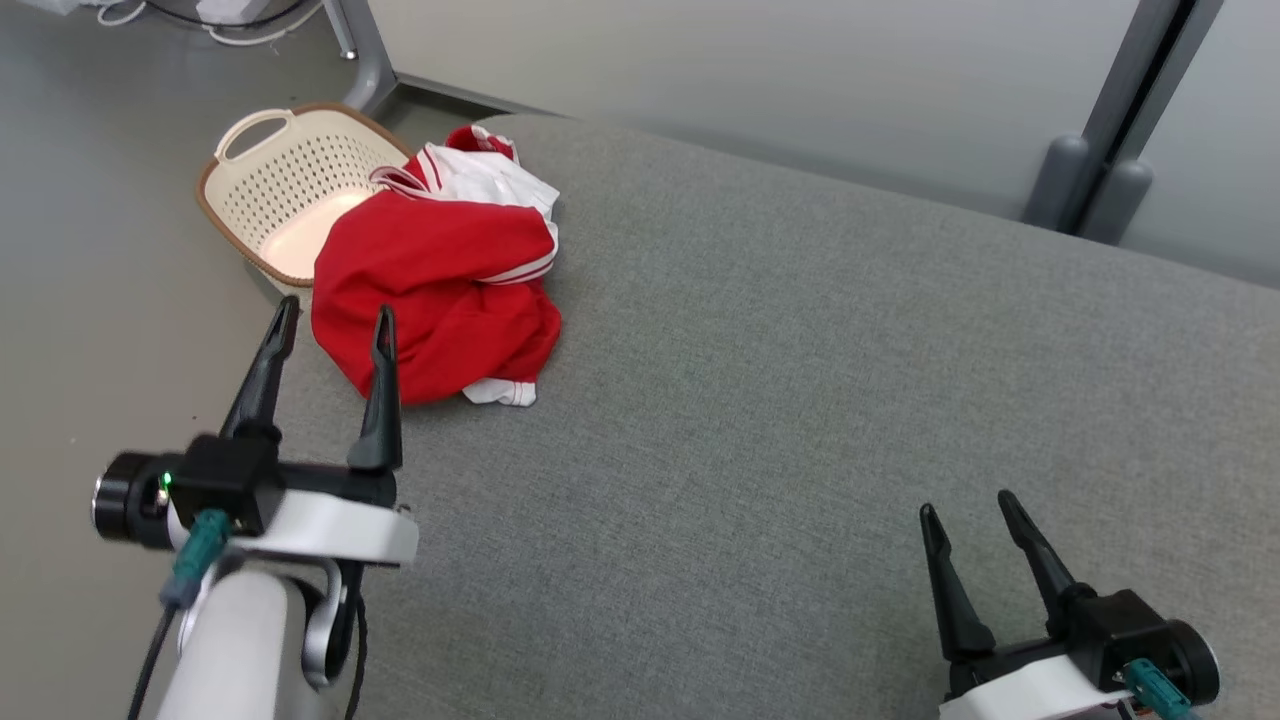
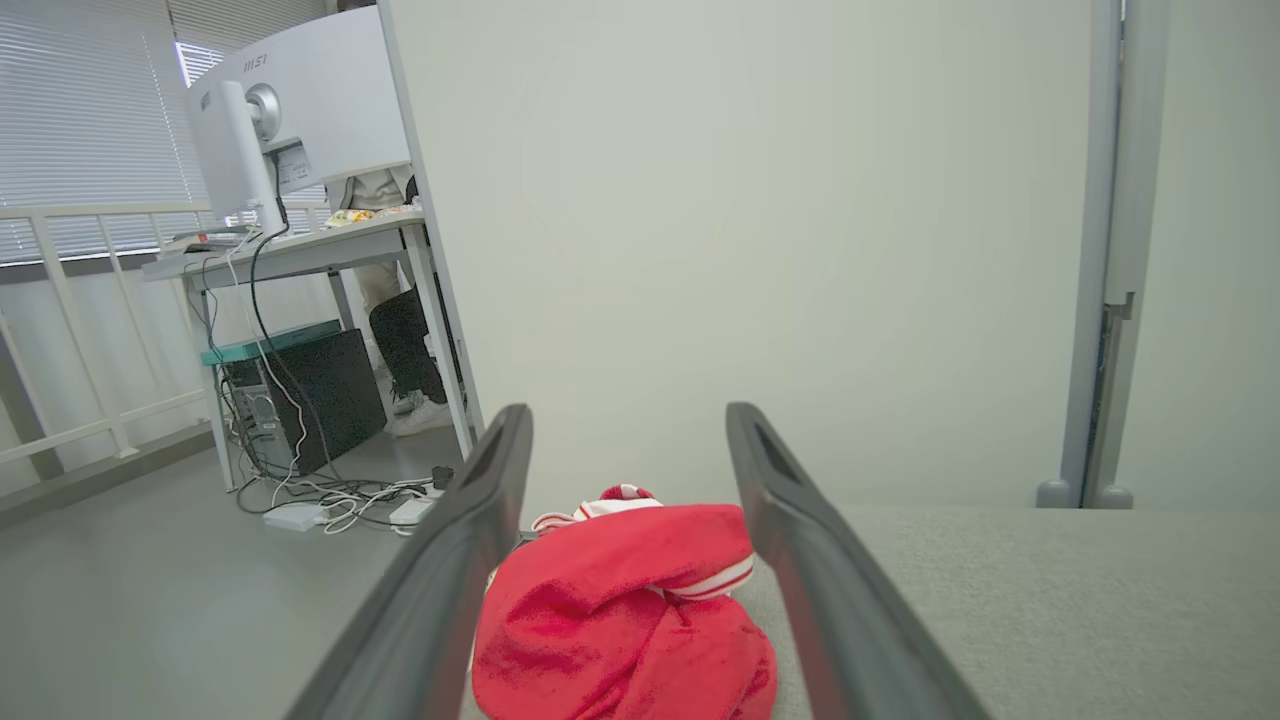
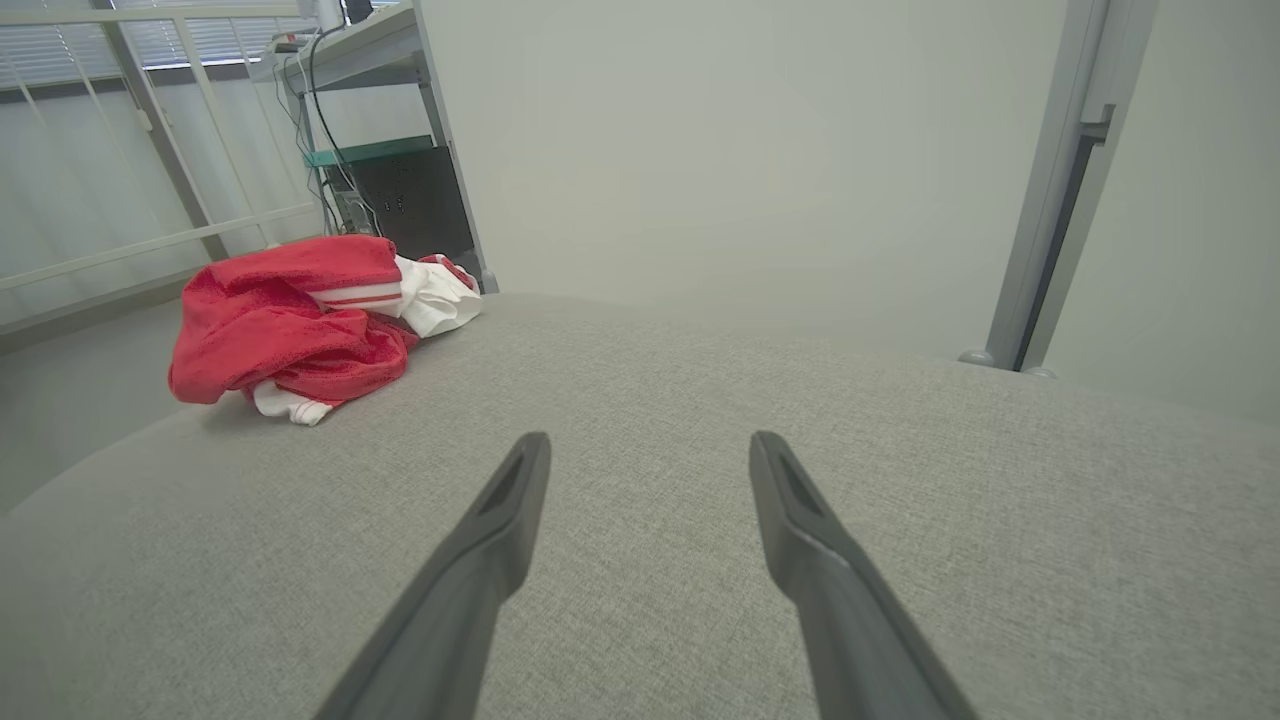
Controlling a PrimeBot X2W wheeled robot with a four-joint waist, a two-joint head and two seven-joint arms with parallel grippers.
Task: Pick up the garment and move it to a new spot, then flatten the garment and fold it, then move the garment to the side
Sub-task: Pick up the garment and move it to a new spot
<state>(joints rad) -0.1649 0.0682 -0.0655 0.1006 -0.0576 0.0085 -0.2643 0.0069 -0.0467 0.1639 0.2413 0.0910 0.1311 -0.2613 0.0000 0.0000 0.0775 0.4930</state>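
Note:
A crumpled red and white garment lies bunched at the far left edge of the grey cushioned surface. My left gripper is open, its fingertips just at the garment's near left edge, nothing held. Through the left wrist view the garment sits between and beyond the two fingers. My right gripper stands open over bare fabric at the lower right, far from the garment, which shows at the left of the right wrist view.
A cream perforated laundry basket stands on the floor just beyond the garment, past the surface's left edge. A pale partition wall runs behind. A desk with a monitor, a computer and cables stands far left, with a person's legs beside it.

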